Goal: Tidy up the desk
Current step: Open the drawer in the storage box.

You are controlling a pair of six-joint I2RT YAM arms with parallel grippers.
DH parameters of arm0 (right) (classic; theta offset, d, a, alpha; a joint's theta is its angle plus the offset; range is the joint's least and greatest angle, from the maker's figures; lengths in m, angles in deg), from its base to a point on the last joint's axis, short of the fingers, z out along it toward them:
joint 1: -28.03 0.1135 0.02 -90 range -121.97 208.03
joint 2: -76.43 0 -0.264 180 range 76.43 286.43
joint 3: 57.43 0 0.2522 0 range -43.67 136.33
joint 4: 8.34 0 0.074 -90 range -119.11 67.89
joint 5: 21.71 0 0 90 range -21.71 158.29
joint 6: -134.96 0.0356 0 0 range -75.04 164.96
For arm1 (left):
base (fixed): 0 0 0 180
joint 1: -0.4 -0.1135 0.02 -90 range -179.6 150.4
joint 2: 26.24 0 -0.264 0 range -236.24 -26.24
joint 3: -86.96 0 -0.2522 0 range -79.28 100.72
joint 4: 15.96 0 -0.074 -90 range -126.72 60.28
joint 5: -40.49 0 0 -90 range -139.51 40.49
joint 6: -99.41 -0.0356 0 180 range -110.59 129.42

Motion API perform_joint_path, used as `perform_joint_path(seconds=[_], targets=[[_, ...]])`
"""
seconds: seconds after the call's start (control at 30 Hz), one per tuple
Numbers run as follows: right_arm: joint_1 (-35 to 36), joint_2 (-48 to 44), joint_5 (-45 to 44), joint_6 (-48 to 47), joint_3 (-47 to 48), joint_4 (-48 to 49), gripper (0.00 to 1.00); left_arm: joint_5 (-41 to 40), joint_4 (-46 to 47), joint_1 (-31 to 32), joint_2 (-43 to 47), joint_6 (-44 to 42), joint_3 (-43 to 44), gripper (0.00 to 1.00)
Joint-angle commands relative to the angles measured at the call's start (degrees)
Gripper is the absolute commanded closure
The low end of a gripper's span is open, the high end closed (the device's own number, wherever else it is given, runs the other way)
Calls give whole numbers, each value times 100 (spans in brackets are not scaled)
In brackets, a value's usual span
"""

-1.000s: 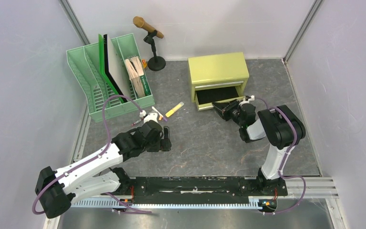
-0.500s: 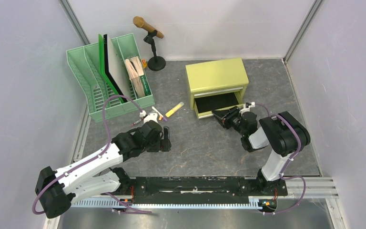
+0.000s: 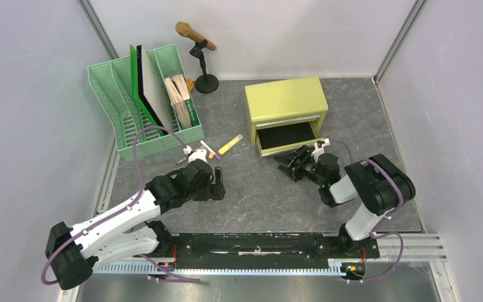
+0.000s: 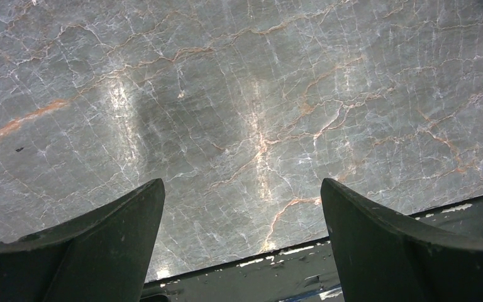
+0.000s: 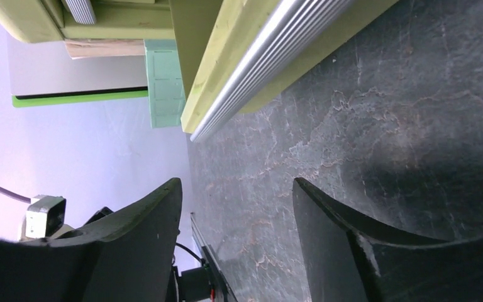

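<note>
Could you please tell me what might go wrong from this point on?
The right gripper sits just in front of the open lower drawer; a careless swing could bump it or shove the cabinet. The left gripper hovers near the yellow marker and might knock it away.

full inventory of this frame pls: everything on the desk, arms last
desk: 1, dark grey with pale veins, between pale walls
file rack: 1, mint green, back left
boards: 3, green, black and white, upright in the file rack
tan bundle: 1, tan, right slot of the file rack
microphone: 1, brown on a black stand, back centre
cabinet: 1, yellow-green, back right; lower drawer open
yellow marker: 1, yellow, on the desk between file rack and cabinet
white pen: 1, white, just left of the yellow marker
left gripper: 1, black, open, empty, over bare desk
right gripper: 1, black, open, empty, in front of the cabinet
</note>
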Motion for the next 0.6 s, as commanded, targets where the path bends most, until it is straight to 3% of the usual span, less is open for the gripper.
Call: perform_joint_path(seconds=[0.0, 0.27, 0.57], targets=[[-92, -300, 46, -321, -41, -149, 26, -68, -88, 11, 125, 151, 27, 0], [-739, -595, 122, -707, 152, -879, 21, -95, -130, 7, 231, 143, 9, 0], [-1359, 117, 430, -850, 1002, -1440, 29, -79, -133, 11, 196, 142, 60, 0]])
